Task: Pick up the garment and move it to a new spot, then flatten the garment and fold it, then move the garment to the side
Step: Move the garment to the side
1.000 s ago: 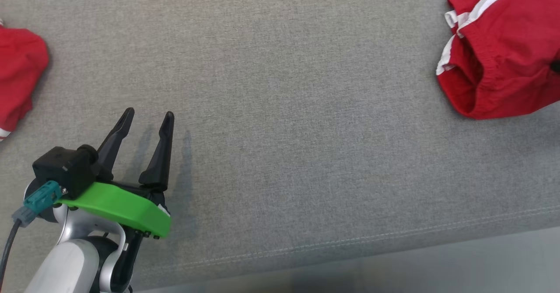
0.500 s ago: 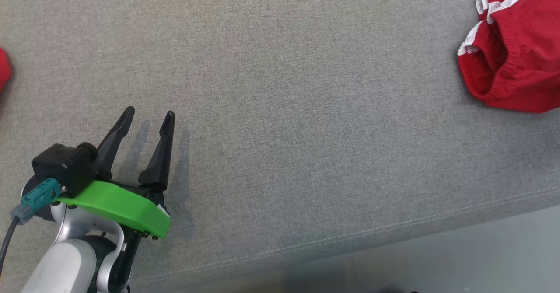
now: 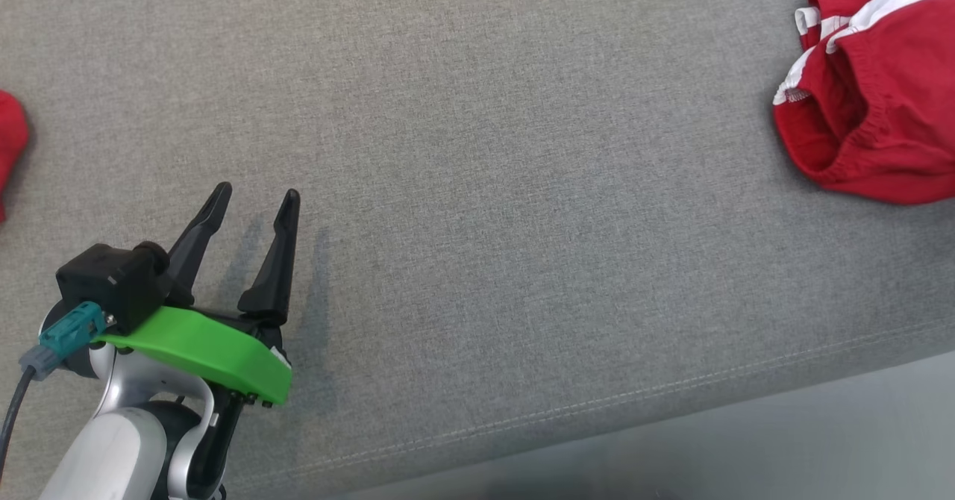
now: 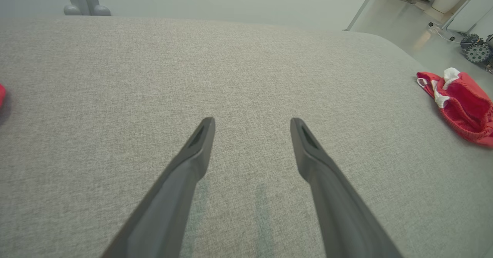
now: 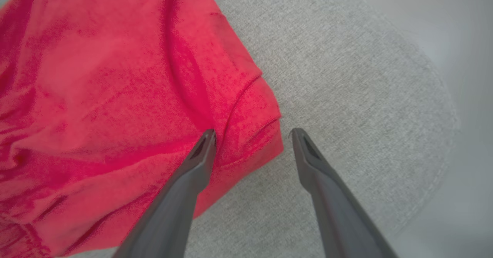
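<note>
The garment (image 3: 873, 104), red with white trim, lies bunched at the far right of the grey cushion (image 3: 485, 186), close to its rounded right end. The right gripper (image 5: 253, 131) hangs over the garment's corner with its fingers spread apart and nothing clamped. That corner lies beneath the gap, beside one finger. The left gripper (image 3: 257, 192) sits near the front left, fingers also spread wide and empty, over bare fabric. Between the two is a broad open stretch of cushion. The stitched near edge (image 3: 597, 410) runs along the front, with pale floor (image 3: 746, 455) beyond it. Another red cloth (image 3: 7, 142) peeks in at the left edge.
</note>
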Motion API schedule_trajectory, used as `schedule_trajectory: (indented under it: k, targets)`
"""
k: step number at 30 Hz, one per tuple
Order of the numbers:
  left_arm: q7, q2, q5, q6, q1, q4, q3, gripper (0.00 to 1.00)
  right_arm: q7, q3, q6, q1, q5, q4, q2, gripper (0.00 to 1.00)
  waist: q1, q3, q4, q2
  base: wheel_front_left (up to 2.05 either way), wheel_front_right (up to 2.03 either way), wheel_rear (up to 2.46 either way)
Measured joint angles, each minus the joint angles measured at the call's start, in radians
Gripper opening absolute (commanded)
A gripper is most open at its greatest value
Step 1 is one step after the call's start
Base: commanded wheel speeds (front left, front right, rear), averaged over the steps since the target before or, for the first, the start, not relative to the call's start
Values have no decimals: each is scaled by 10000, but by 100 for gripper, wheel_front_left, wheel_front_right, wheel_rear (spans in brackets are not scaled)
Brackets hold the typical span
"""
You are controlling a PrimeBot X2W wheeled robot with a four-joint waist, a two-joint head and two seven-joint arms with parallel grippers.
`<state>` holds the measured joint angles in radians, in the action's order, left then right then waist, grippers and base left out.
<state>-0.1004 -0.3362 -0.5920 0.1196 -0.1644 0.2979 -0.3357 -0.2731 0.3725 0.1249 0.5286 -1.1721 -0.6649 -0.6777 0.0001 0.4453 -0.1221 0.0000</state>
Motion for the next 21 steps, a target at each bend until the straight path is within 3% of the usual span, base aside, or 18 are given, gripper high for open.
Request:
schedule_trajectory:
  k: [7, 14, 21]
  targets:
    - [0, 75, -2, 40, 13, -12, 33, 100, 374, -100, 0, -257, 59, -470, 40, 100, 0, -194, 20, 0, 0, 0, 0]
    - [299, 437, -52, 40, 26, -282, 104, 100, 1453, -491, -17, -285, 121, -378, 90, 100, 0, -526, 74, 0, 0, 0, 0]
    - [800, 777, -238, 42, 362, -755, 265, 100, 2801, -704, -460, -502, 403, 497, -44, 100, -1, -1080, 226, 0, 0, 0, 0]
